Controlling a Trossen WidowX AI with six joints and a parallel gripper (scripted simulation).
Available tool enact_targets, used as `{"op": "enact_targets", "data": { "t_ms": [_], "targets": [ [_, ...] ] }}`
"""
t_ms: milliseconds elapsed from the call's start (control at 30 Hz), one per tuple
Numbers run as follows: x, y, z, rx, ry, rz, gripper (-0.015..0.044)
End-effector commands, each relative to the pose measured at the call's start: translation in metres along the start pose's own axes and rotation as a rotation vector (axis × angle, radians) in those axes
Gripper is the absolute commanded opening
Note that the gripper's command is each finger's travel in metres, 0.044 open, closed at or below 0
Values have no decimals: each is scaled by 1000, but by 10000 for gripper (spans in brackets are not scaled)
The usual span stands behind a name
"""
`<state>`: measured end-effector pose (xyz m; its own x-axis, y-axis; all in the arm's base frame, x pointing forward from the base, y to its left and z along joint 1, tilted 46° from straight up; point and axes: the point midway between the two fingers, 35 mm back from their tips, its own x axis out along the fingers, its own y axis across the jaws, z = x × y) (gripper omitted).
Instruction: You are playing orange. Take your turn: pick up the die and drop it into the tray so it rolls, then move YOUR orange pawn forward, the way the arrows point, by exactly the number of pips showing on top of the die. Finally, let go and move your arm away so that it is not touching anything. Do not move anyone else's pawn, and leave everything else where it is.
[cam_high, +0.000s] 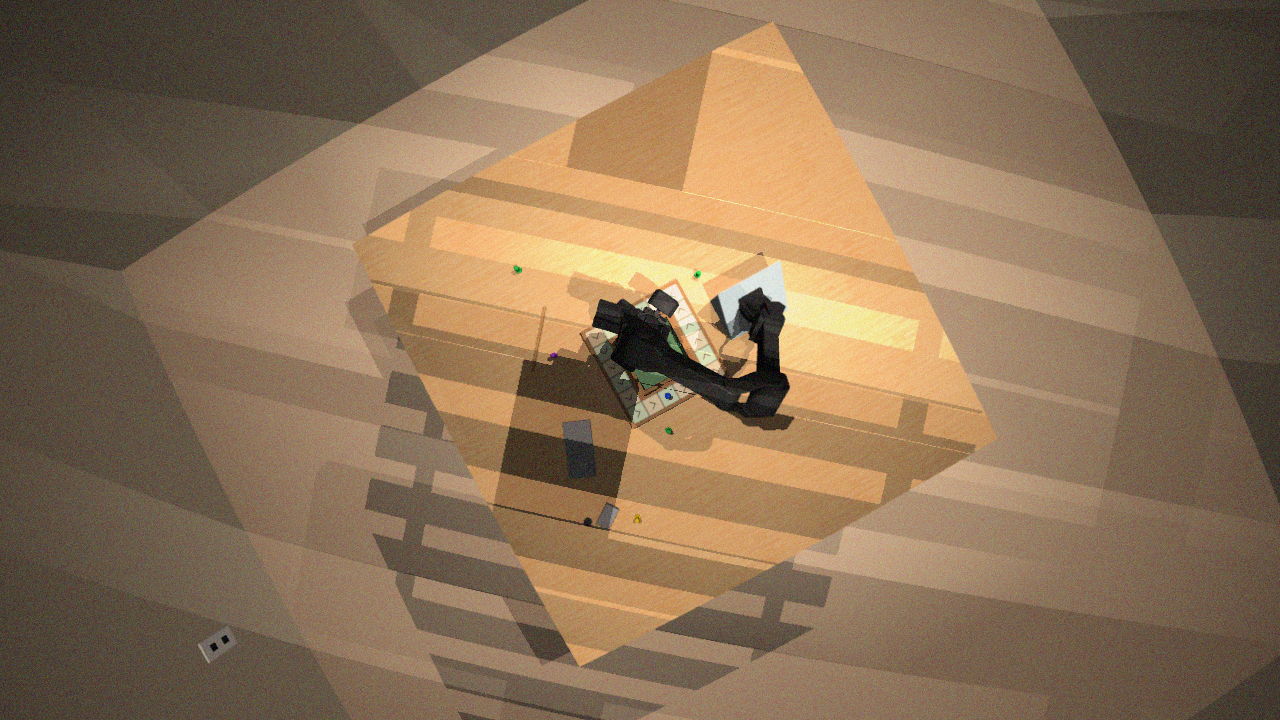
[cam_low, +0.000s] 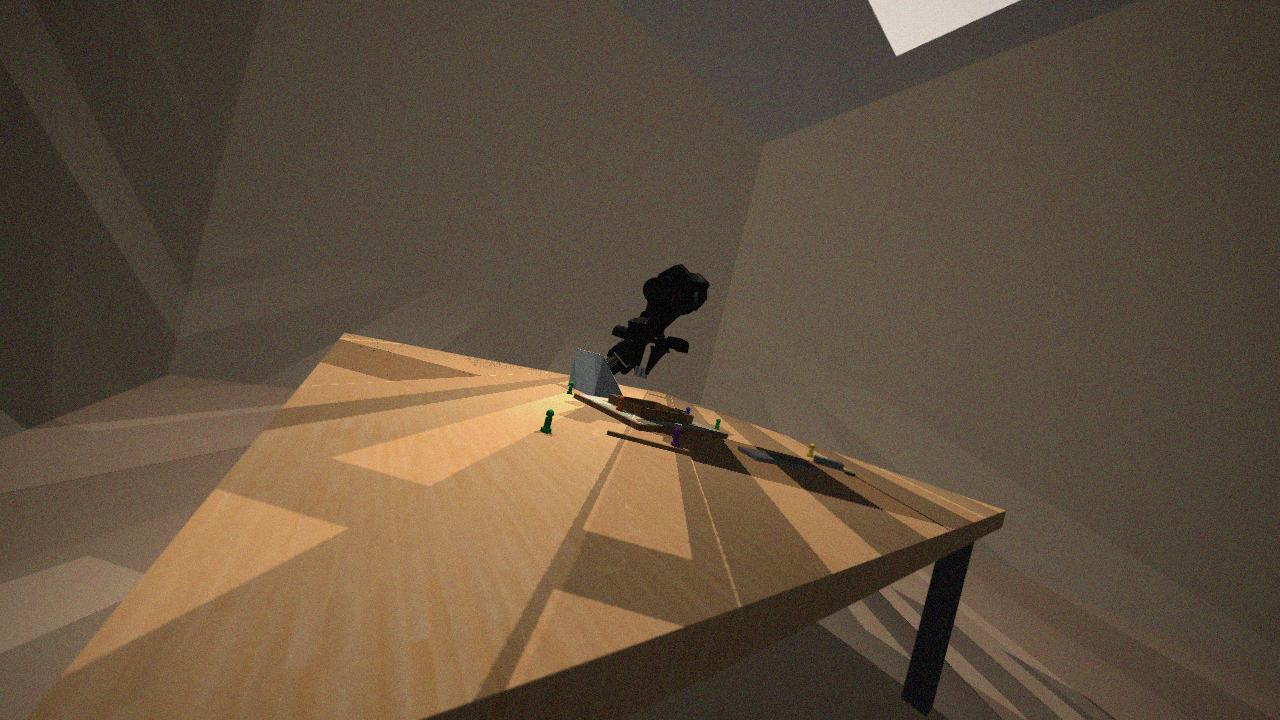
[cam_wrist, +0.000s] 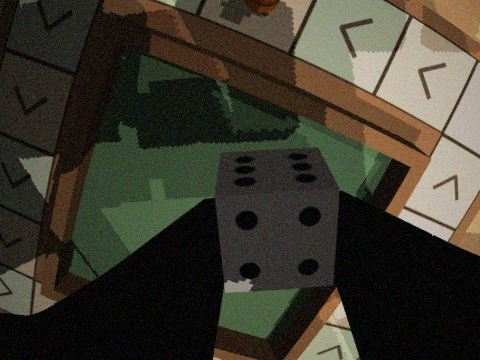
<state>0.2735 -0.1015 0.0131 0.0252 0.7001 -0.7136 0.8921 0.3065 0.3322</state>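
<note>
My gripper (cam_wrist: 274, 212) is shut on the grey die (cam_wrist: 278, 242) and holds it above the green-floored tray, whose wooden rim (cam_wrist: 420, 172) surrounds the view below. One die face shows four pips, another six. In the exterior view the gripper hangs above the tray (cam_low: 648, 409). In the top view the arm hides the die and much of the tray. The orange pawn (cam_wrist: 263, 4) is cut off at the top of the wrist view, on a square of the arrow board (cam_wrist: 405, 100) (cam_low: 716, 434). A blue pawn (cam_high: 667, 395) (cam_low: 688, 410) stands on another square.
Green pawns (cam_high: 517, 268) (cam_high: 697, 274) (cam_high: 668, 430), a purple pawn (cam_high: 553, 356) (cam_low: 676, 436) and a yellow pawn (cam_high: 637, 518) (cam_low: 811, 450) stand off the board. A grey slab (cam_high: 580, 449), small grey block (cam_high: 607, 515), thin stick (cam_low: 644, 441) and pale panel (cam_high: 771, 279) (cam_low: 590, 371) are also there.
</note>
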Motion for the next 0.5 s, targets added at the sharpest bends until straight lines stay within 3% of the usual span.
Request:
{"op": "enact_targets", "data": {
  "t_ms": [0, 467],
  "targets": [
    [3, 8, -13, 109, 0, 7, 0],
    [16, 24, -52, 471, 17, 8, 0]
  ]
}}
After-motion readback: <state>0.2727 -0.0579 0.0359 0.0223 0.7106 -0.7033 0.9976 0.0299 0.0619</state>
